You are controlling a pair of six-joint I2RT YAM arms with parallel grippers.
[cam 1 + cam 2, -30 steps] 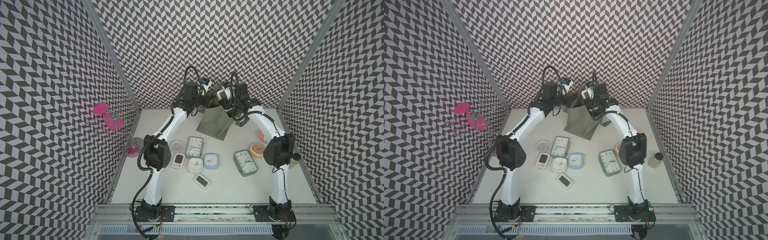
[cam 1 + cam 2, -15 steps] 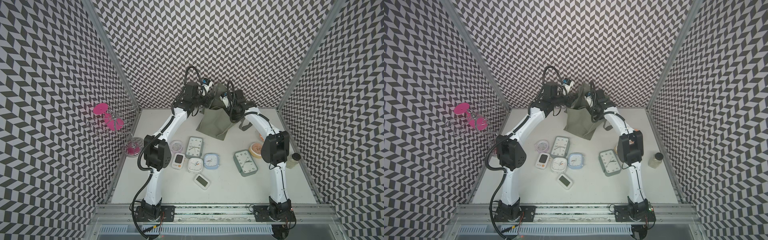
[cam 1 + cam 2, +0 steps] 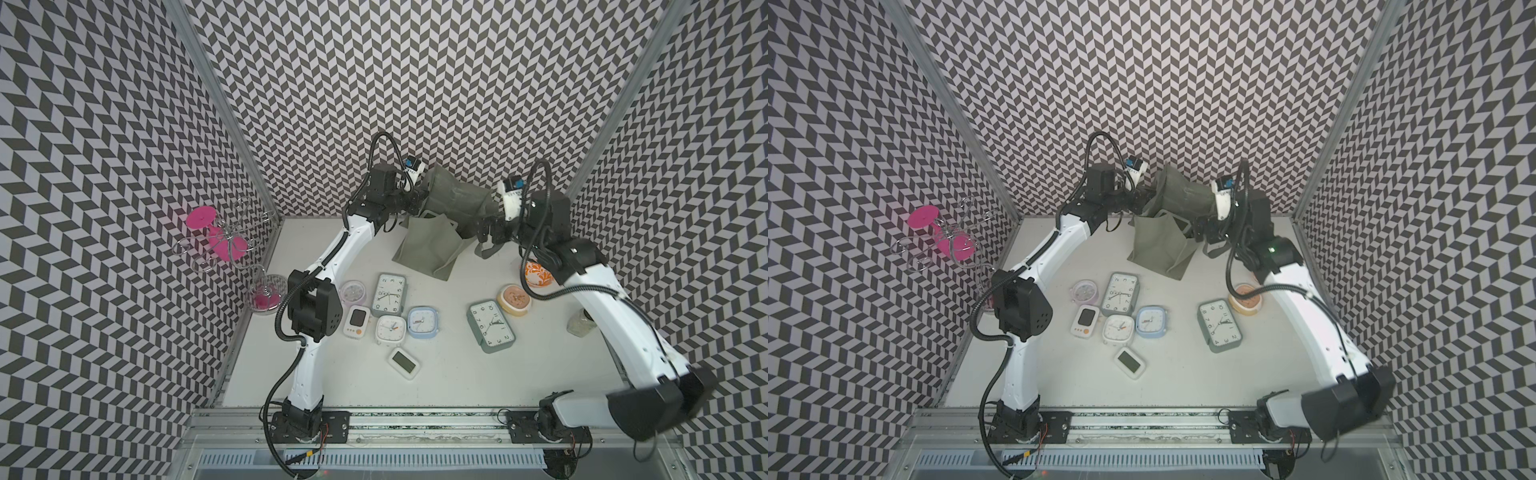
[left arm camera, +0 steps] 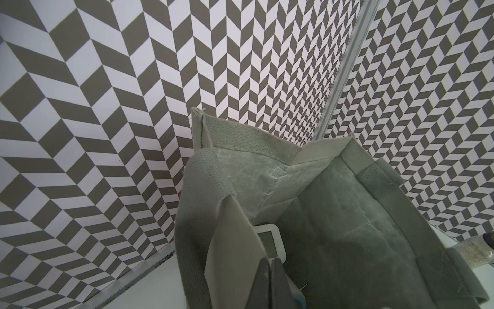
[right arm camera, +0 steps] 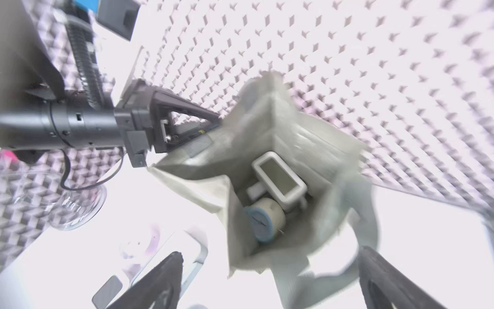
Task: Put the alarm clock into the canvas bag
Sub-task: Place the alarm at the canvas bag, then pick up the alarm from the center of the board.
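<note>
The left gripper (image 5: 213,120) is pressed together on the rim of the canvas bag (image 3: 428,245), pinching the cloth at 1 corner of the mouth and holding that side up. The right gripper (image 3: 485,237) is spread wide and empty, just beside the bag's opposite side. In the right wrist view a strap handle (image 5: 307,267) droops between its 2 fingers.

The bag stands at the back of the table (image 3: 457,386), between the 2 grippers. Inside it lie a white digital clock (image 5: 279,178) and a blue round clock (image 5: 260,220). Several more clocks lie on the table nearer the front, among them a grey-green alarm clock (image 3: 491,326) well apart from the bag.

The likeliest trouble is that strap: a spread finger drawn away could hook it and drag the bag over, spilling both clocks. The mouth also depends on 1 pinch (soft cloth, no frame), so a slip or tug there would probably fold it shut before another clock arrives.
</note>
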